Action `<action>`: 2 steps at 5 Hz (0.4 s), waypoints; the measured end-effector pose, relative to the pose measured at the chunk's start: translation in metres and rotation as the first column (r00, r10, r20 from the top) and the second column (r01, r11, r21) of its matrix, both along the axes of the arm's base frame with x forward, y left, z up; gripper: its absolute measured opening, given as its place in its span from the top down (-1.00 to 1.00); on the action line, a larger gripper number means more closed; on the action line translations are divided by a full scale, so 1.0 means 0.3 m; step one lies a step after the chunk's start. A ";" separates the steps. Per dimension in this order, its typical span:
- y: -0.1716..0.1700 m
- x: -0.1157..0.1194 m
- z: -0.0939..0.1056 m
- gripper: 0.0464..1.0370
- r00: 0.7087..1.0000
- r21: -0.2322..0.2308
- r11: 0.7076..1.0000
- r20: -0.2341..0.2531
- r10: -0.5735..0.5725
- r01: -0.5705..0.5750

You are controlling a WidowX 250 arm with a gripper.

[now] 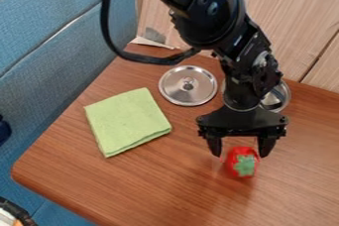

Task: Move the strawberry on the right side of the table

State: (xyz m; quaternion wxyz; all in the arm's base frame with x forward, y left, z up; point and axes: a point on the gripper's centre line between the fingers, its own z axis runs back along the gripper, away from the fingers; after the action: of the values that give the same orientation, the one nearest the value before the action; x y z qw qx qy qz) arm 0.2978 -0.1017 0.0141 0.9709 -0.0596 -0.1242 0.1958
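Item under inspection: a red toy strawberry with a green leafy cap (pixel 242 162), location on the brown wood-grain table (pixel 165 180), to the right of the folded light-green cloth (pixel 128 121) and well apart from it. The cap faces the camera.

Gripper: the black two-finger gripper (pixel 240 154) hangs directly over the item. Its fingers are apart, one to each side of the strawberry, and do not appear clamped on it.

Handling, as judged: light, and unlikely to be fragile. Material not confirmed; it could be smooth hard plastic or something softer. If smooth, the rounded sides may slip or roll under an uneven squeeze. Recommended hold: across the widest part of the red body, both fingers low and level, at moderate pressure. The cap and the narrowing end are poor places to grip.

Markings: no brand, label or writing legible on the strawberry or the cloth. Small pale marks on the black robot arm (pixel 228 27) are too small to read
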 end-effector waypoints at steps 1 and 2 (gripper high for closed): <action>0.002 0.007 0.068 -0.93 0.999 -0.007 1.000 0.039 0.005 -0.004; 0.007 0.013 0.156 -0.93 0.996 -0.041 0.999 0.092 0.009 -0.005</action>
State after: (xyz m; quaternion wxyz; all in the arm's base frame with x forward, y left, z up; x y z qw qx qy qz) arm 0.3018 -0.0997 0.0608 0.9620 -0.0879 -0.1651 0.1988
